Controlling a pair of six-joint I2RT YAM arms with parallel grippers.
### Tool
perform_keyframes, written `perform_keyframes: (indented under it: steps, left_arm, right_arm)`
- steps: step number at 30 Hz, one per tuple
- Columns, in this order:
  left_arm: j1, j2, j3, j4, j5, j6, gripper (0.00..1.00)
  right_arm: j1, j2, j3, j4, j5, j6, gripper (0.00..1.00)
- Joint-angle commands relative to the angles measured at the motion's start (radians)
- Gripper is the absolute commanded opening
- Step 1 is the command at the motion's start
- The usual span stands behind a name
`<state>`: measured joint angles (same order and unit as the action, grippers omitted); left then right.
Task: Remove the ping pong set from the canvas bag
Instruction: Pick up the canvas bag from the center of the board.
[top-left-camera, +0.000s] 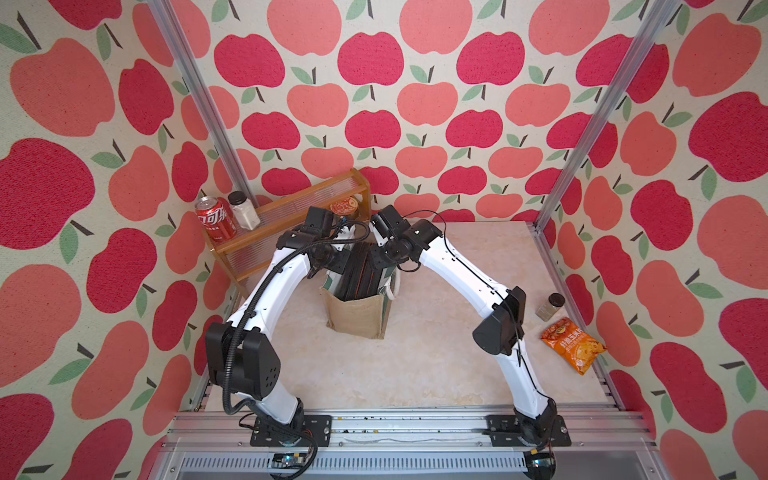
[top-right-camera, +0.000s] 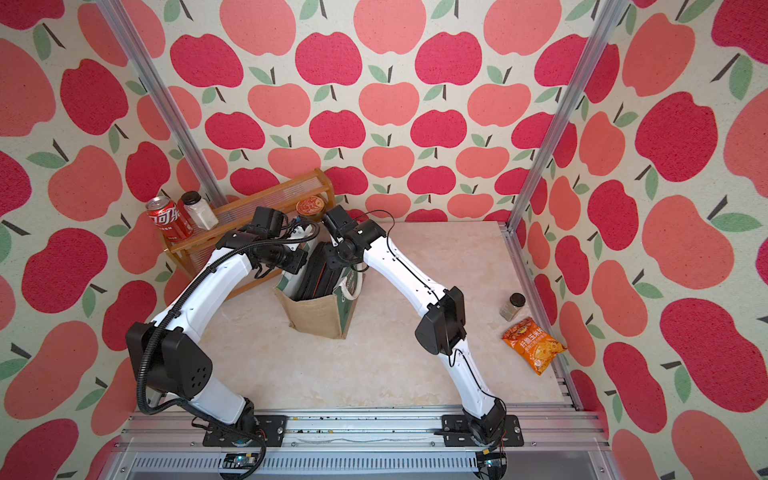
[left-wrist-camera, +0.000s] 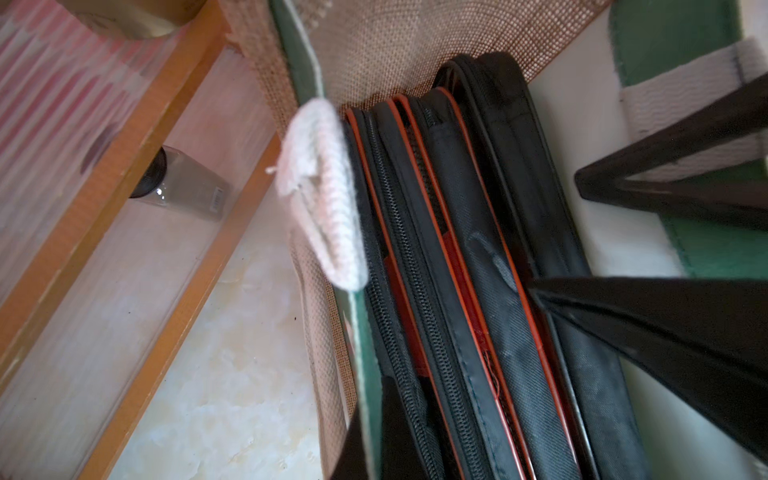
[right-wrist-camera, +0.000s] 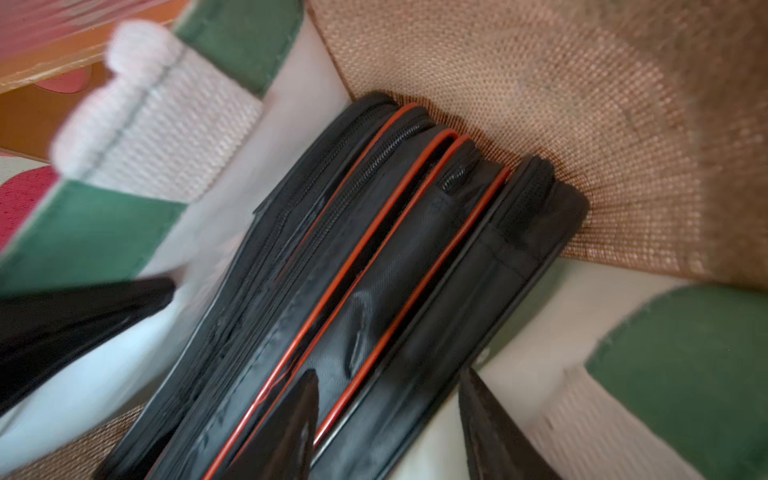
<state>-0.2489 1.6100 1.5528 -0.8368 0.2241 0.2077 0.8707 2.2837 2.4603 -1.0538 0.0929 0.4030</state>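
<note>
Grip mattered: left gripper (left-wrist-camera: 370, 419) pinched shut on the canvas bag (left-wrist-camera: 324, 353) wall, right gripper (right-wrist-camera: 386, 424) straddled the ping pong set (right-wrist-camera: 374, 270), needing squarer closure before lifting.

We see a robot test cell w/ staged home decor: aluminium frame posts (top-left-camera: 195, 95), apple-print wall panels (top-left-camera: 374, 70), marble-look tabletop (top-left-camera: 436, 365), arms bolted to a rail (top-left-camera: 399, 430).

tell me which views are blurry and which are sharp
Right wrist view: smeared with motion blur, worst on the white strap and bag edges. Left wrist view: sharper on the black case, soft at the shelf. Both top views: sharp.
</note>
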Motion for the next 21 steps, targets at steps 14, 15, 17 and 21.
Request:
perform_keyframes:
  steps: [14, 15, 17, 21]
  left_arm:
    - [-0.039, -0.012, 0.049, 0.057, 0.126, -0.100, 0.00]
    - [-0.045, -0.010, 0.052, 0.056, 0.125, -0.100, 0.00]
    - [-0.060, -0.007, 0.056, 0.056, 0.120, -0.100, 0.00]
    - [-0.062, -0.004, 0.056, 0.056, 0.112, -0.105, 0.00]
  right_arm:
    - [-0.081, 0.049, 0.017, -0.101, -0.042, 0.086, 0.44]
    - [-0.080, 0.052, 0.017, -0.102, -0.049, 0.089, 0.44]
    - [-0.081, 0.062, 0.017, -0.109, -0.045, 0.093, 0.44]
    - [-0.082, 0.071, 0.016, -0.150, -0.014, 0.081, 0.44]
